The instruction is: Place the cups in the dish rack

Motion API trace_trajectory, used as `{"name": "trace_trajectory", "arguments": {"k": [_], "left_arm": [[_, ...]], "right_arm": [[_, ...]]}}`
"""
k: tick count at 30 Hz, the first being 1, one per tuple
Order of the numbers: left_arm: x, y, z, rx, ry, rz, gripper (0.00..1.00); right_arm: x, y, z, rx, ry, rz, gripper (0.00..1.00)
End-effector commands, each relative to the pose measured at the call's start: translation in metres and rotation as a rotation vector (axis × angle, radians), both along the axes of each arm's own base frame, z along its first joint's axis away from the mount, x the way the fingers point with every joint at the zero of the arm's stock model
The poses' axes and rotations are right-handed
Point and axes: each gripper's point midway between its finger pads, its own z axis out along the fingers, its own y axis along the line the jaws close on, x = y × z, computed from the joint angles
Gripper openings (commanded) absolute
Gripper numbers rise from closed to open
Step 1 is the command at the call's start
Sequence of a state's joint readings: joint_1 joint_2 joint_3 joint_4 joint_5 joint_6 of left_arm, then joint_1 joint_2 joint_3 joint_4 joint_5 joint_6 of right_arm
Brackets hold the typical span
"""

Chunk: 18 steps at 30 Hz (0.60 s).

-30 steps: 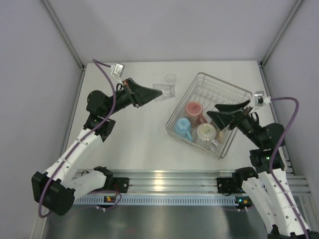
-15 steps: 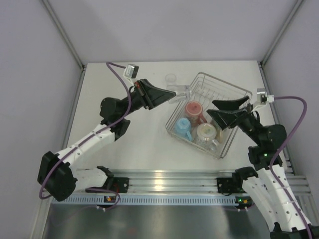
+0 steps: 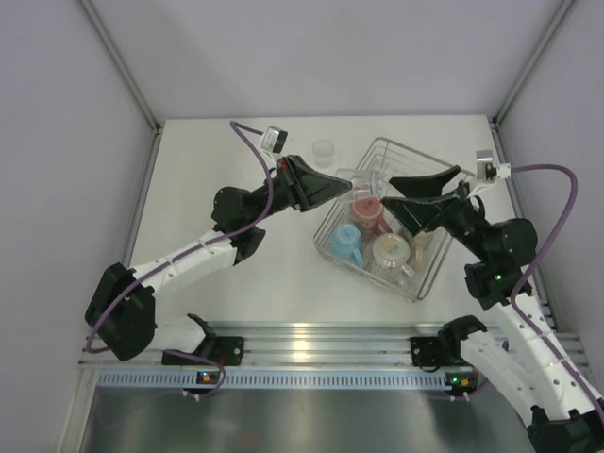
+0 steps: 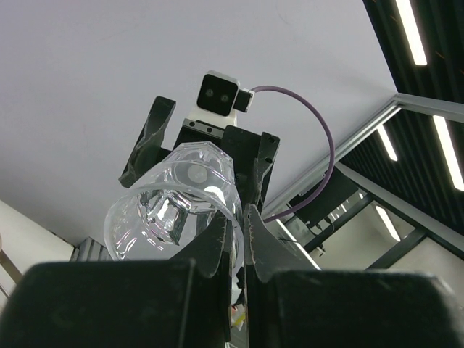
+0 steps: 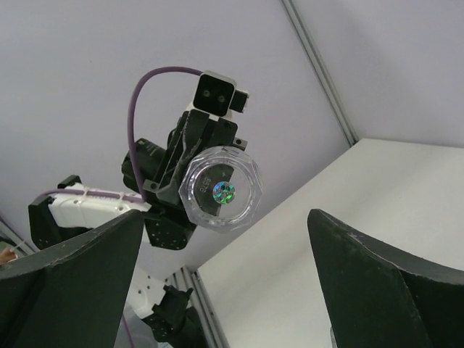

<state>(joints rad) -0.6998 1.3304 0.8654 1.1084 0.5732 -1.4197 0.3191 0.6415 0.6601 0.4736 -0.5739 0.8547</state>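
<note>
The left jaws clamp a clear glass [image 3: 357, 179] above the dish rack's [image 3: 429, 159] far-left rim, its axis lying sideways, base facing the right jaws, spread apart over the rack's right side.

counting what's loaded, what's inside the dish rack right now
In the dish rack: pink cup, light blue cup, cream patterned cup; the right gripper hides its right side.
</note>
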Motion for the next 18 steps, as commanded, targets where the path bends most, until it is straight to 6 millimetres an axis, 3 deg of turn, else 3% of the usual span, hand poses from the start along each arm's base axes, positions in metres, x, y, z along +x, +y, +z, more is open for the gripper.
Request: {"name": "trace_trajectory", "arguments": {"k": [1,7,10,14,18], "left_arm": [[-0.015,0.009,0.038,-0.117,-0.113,0.002,0.0],[-0.016,0.001,0.032,-0.106,-0.099,-0.015,0.0],[-0.018,0.0,0.03,-0.103,-0.097,-0.016,0.0],[-0.021,0.002,0.029,-0.103,-0.103,-0.016,0.0],[-0.024,0.005,0.029,-0.104,-0.111,-0.012,0.0]], "right_arm": [[-0.003,0.007,0.027,0.011,-0.098,0.0,0.95],[-0.005,0.031,0.027,0.006,-0.102,0.042,0.9],[-0.006,0.04,0.026,0.003,-0.101,0.055,0.83],[-0.009,0.042,0.026,0.029,-0.104,0.054,0.63],[-0.012,0.041,0.026,0.048,-0.113,0.042,0.61]]}}
